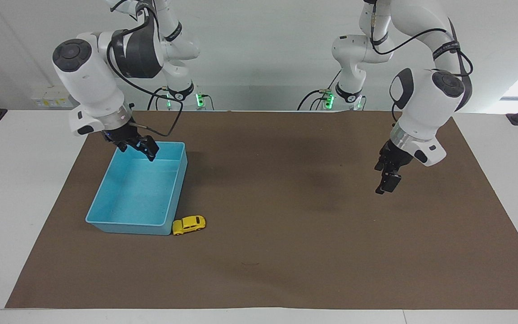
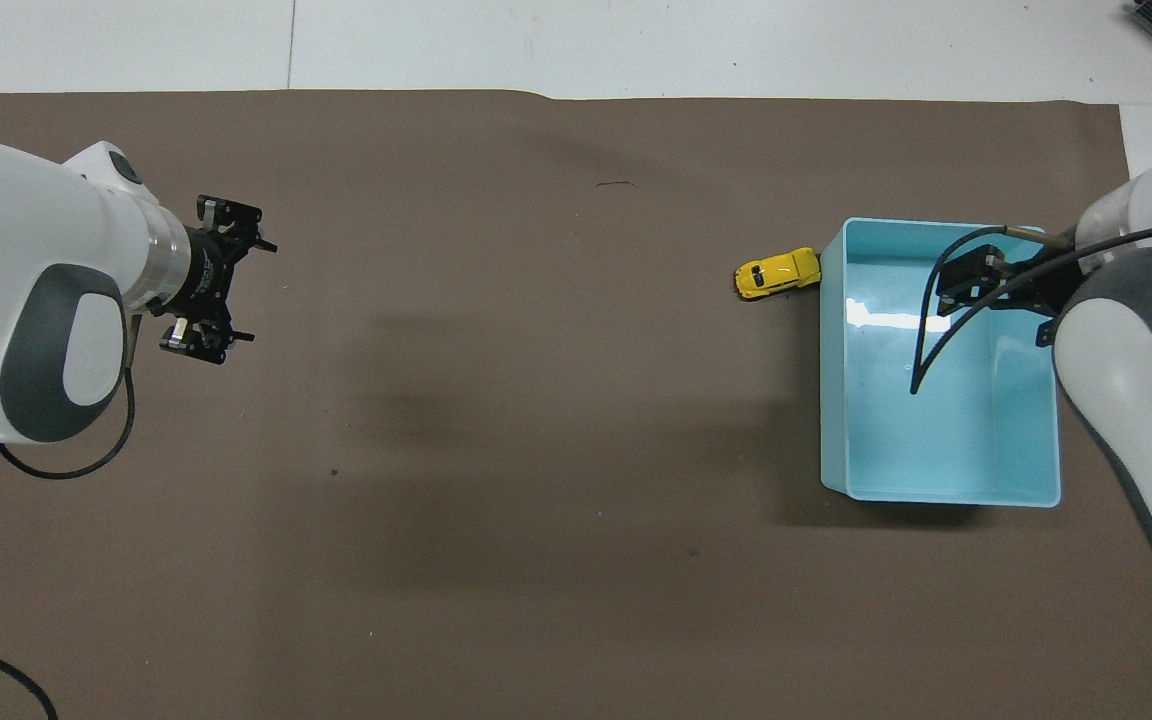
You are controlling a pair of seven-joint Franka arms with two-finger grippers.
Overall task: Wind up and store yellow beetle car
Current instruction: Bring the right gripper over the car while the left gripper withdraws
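I see the yellow beetle car on its wheels on the brown mat covering the surface, touching the corner of the blue bin that lies farthest from the robots and toward the left arm's end. My right pincer hangs over the bin, empty; I cannot tell how its fingers stand. My left pincer hovers over bare mat, spread open and empty, well apart from the car.

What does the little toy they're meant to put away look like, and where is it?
Find the blue bin on the brown mat, toward the right arm's end. Against its corner farthest from the robots sits the yellow beetle car: tiny, rounded, bright yellow with dark windows.
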